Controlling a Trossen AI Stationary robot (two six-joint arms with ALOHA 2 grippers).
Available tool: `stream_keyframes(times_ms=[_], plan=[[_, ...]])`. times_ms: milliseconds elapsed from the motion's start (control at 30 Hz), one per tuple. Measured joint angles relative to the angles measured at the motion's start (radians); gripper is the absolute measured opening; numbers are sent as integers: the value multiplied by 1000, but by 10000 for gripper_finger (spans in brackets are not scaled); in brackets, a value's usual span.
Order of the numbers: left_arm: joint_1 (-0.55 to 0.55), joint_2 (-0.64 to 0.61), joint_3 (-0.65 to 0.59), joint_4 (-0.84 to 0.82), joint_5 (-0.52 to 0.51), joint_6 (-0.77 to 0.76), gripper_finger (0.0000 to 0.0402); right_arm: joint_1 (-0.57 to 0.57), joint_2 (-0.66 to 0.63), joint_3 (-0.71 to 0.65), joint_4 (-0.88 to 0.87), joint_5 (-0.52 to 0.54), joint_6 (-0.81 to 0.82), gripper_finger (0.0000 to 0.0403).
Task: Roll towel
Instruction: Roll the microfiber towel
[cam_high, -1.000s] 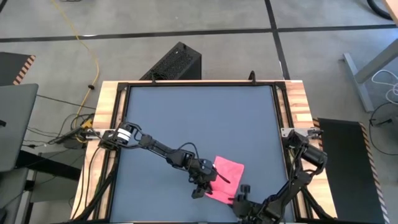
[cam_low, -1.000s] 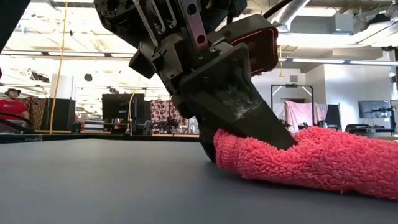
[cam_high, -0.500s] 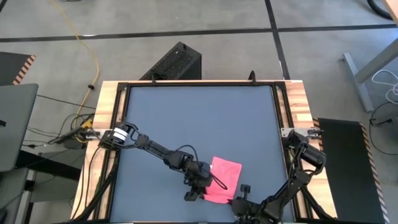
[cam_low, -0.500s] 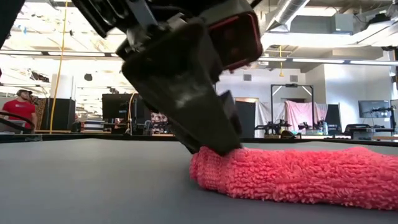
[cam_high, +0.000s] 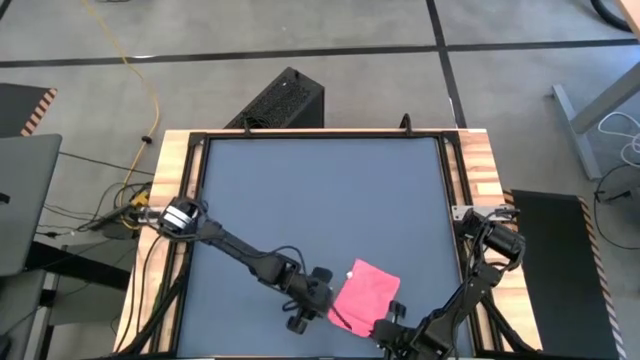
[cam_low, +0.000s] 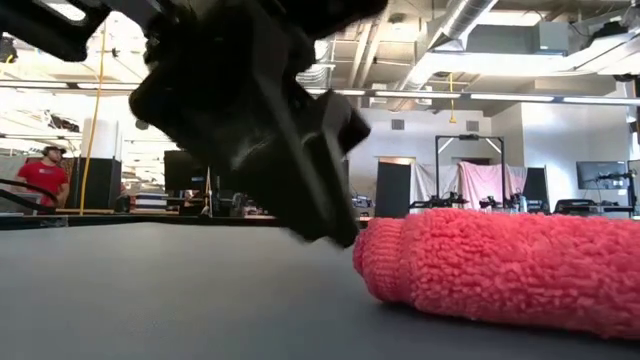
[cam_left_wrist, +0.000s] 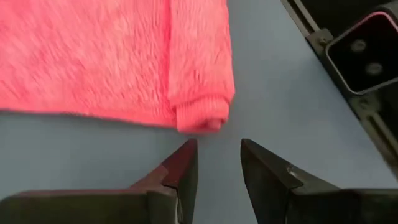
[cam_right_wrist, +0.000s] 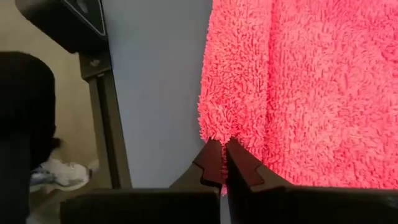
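Observation:
The pink towel (cam_high: 365, 292) lies on the dark grey tabletop near its near edge, with one side rolled into a thick roll (cam_low: 500, 270) and the rest flat. My left gripper (cam_left_wrist: 217, 155) is open just short of the roll's left end (cam_left_wrist: 202, 118), clear of it. In the low view it is the dark blurred shape (cam_low: 330, 225) left of the roll. My right gripper (cam_right_wrist: 222, 163) is shut on the roll's other end, at the towel's near right corner (cam_high: 378, 318). My right gripper pinches the end of the towel's rolled side (cam_right_wrist: 217, 134) between its two fingertips. The fingers come from the table's right side, slanting down, roughly along the roll. The towel rests on the table, its flat part (cam_right_wrist: 323, 93) spread beside the roll.
The table's raised black frame (cam_right_wrist: 102, 118) and wooden side rail (cam_high: 485, 170) run close to the right of the towel. A black box (cam_high: 280, 100) stands beyond the far edge. A person (cam_low: 40, 180) stands far off in the room behind.
My left gripper has let go of the roll's left end, risen and drawn back toward the table's near left, rolling its wrist. The towel has shifted a little toward the near right and stays rolled, lying on the table.

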Motion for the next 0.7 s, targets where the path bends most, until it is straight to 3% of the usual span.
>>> stream_keyframes(times_ms=[200,433,700], plan=[[-90,-3,-2,183,-147,173,110,0,-3,-19,30,1,58,20],[-181,18,-2,239,-388,446,110,0,-5,-83,156,18,86,20],[-162,79,3,243,-422,524,119,-3,-7,-141,290,24,86,20]])
